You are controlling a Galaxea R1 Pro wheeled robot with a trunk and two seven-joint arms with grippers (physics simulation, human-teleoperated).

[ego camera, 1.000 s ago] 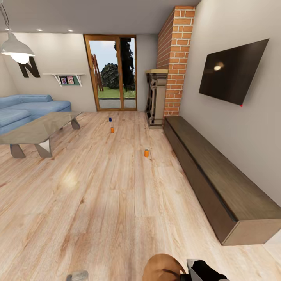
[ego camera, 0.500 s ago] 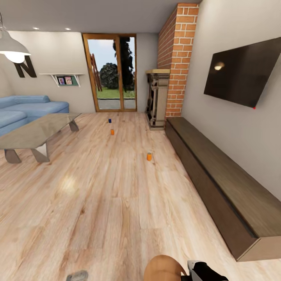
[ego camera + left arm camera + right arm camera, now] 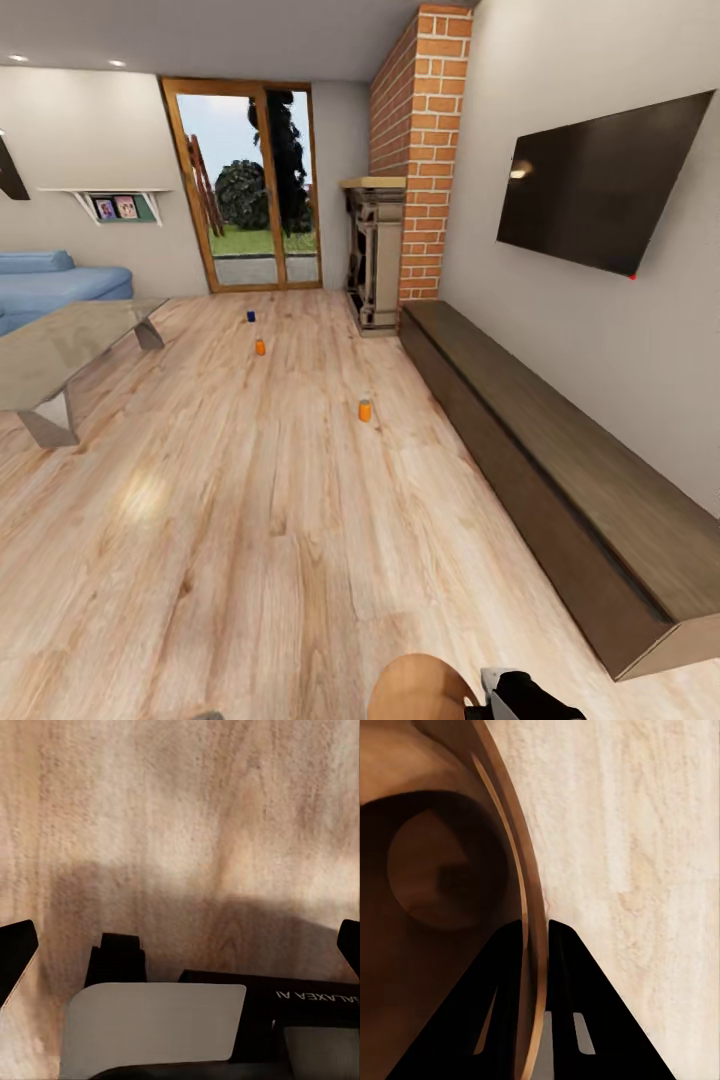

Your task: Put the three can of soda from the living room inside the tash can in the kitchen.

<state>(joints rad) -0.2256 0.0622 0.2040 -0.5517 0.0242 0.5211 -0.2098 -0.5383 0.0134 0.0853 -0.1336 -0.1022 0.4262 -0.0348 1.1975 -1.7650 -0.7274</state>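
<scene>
Camera view is swinging right as the robot is rolling in. Three cans are standing upright on the floor [image 3: 250, 520]: nearest orange can [image 3: 365, 410] at twelve o'clock. Right tool [image 3: 537, 945] is clenching the bin [image 3: 435, 870] rim; left tool [image 3: 180, 937] is hanging released.

Head view faces down the room; wrist views hug, perhaps, its plank floor [image 3: 250, 540].

Three soda cans [image 3: 364, 410] upright on plank floor [image 3: 250, 520] beside low bench [image 3: 560, 470]
</scene>
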